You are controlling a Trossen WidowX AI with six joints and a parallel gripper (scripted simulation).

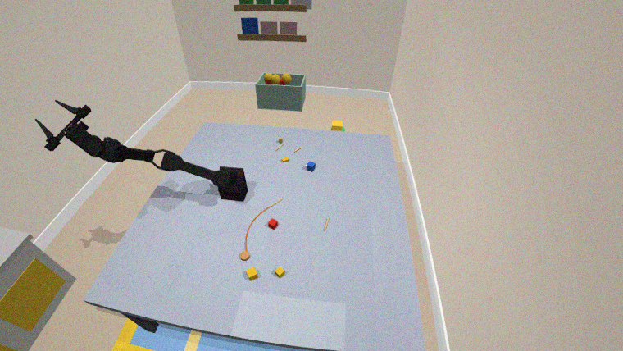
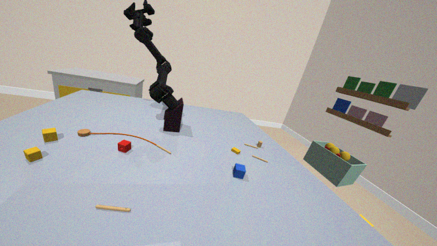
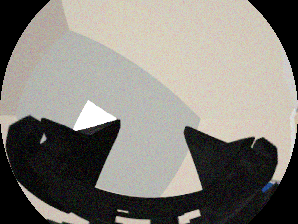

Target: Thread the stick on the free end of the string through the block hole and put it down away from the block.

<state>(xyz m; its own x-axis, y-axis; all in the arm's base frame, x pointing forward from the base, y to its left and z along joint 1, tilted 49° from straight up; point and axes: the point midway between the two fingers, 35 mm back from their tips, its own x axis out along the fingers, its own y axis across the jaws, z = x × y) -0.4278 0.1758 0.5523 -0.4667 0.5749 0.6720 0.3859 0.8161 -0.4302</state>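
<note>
The stick (image 2: 163,149) on the string's free end lies flat on the table (image 2: 183,195), a little in front of the arm's base, with the orange string (image 2: 122,134) curving back from it to the round wooden button (image 2: 83,132). A red cube (image 2: 124,145) sits just inside that curve, apart from the string. I cannot pick out any hole in it from where I stand. The gripper (image 1: 56,121) is raised high and well off to the side of the table, its jaws spread nearly all the way with nothing between them.

From above, the gripper's fingers show as two dark spikes pointing at the wall; the side view crops them at the top edge. The wrist view sees only pale wall and a grey panel between the fingers.

A green bin (image 2: 333,166) on the floor by the far wall holds yellow and red balls (image 2: 336,151).

Spread over the grey-blue table are loose sticks, two yellow cubes, a blue cube (image 2: 238,170) and a small wooden peg. Two wall shelves (image 2: 367,100) carry coloured panels.
</note>
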